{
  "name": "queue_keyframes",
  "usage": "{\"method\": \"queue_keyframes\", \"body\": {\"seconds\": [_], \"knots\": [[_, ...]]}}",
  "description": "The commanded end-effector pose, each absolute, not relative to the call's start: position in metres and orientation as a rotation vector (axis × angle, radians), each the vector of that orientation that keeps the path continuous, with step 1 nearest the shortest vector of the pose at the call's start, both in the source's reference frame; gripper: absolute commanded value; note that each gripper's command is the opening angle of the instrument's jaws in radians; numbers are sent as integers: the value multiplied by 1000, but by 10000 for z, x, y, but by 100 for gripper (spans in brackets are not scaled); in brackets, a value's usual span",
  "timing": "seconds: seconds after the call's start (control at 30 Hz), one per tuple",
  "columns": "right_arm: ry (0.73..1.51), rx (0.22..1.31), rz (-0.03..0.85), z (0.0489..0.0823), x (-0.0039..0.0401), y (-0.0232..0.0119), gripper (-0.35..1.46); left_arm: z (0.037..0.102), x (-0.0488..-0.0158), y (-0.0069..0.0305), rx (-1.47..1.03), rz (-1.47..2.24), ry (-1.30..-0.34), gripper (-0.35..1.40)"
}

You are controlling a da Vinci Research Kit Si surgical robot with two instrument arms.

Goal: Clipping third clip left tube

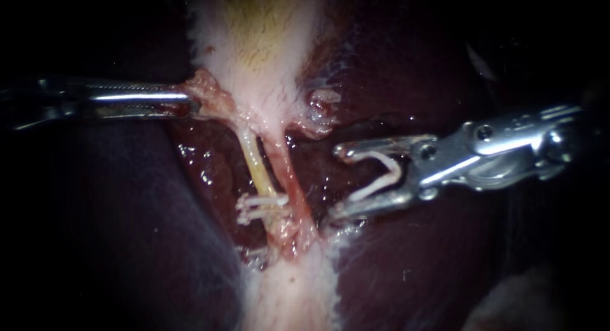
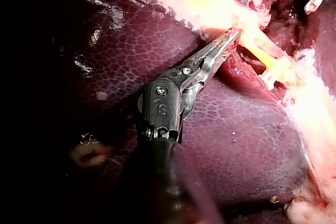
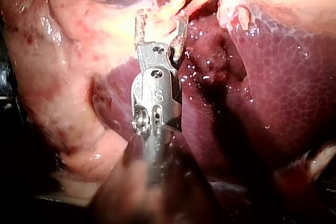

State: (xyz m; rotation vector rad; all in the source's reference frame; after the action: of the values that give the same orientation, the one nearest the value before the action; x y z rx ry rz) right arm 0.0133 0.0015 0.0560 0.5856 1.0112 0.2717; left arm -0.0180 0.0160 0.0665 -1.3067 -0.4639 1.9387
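Not done yet. The left tube (image 1: 256,159) has what look like two clips (image 1: 262,207) low down. The third clip (image 1: 381,175) still needs placing: it's cradled in the right instrument's (image 1: 337,182) wide-spread jaws, near the right tube (image 1: 291,172) but touching neither. The left instrument's (image 1: 189,103) jaws are clamped on the gallbladder (image 1: 254,51). Count: two tubes, two instruments, three clips.

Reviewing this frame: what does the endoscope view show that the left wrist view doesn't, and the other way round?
Endoscope only: the white clip held in the right instrument's jaws, short of the left tube. Left wrist only: the mottled liver under the left instrument's shaft. Both: its jaws shut on tissue at the gallbladder's base, and that tube.
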Motion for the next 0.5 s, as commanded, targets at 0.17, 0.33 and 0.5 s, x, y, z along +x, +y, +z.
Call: {"method": "queue_keyframes", "body": {"seconds": [0.17, 0.33, 0.5], "knots": [[1004, 610, 296, 571, 160, 10, 50, 665, -180, 160, -1307, 1938, -464, -35], [1000, 629, 303, 593, 181, 2, 49, 665, -181, 160, -1306, 1938, -463, -35], [997, 620, 307, 616, 196, -1, 49, 663, -181, 159, -1306, 1938, -462, -35]]}}
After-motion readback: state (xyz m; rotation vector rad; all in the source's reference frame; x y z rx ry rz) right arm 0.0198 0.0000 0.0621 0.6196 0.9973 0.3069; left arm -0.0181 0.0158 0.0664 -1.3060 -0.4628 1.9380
